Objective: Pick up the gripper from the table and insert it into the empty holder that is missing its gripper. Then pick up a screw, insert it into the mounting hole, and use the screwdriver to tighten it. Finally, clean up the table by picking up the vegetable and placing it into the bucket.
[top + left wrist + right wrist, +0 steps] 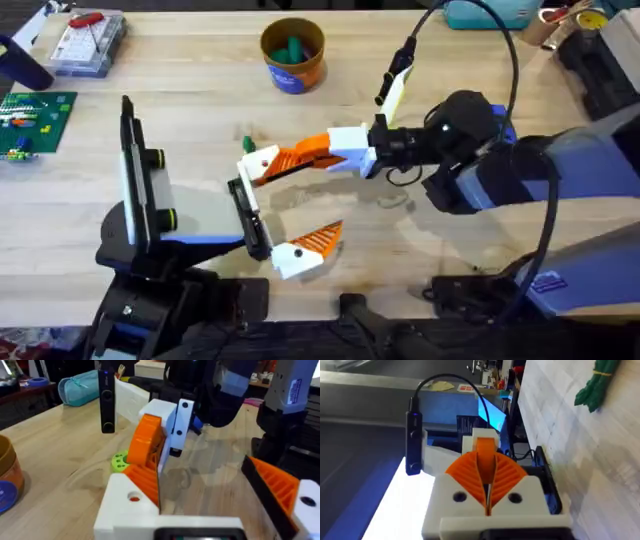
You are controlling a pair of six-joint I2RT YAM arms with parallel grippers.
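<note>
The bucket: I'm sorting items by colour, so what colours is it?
The bucket has a tan-orange rim and wall with a blue band at its base, clearest in the overhead view.

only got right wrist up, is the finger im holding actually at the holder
Observer: Yes. Overhead, the finger, clamped in the right gripper, has its white base at the far end of the holder.
Operator: is the other end filled
Observer: Yes, an orange finger is mounted at the near end.
Operator: is the bucket empty
Observer: No, a dark green piece stands in the bucket.
</note>
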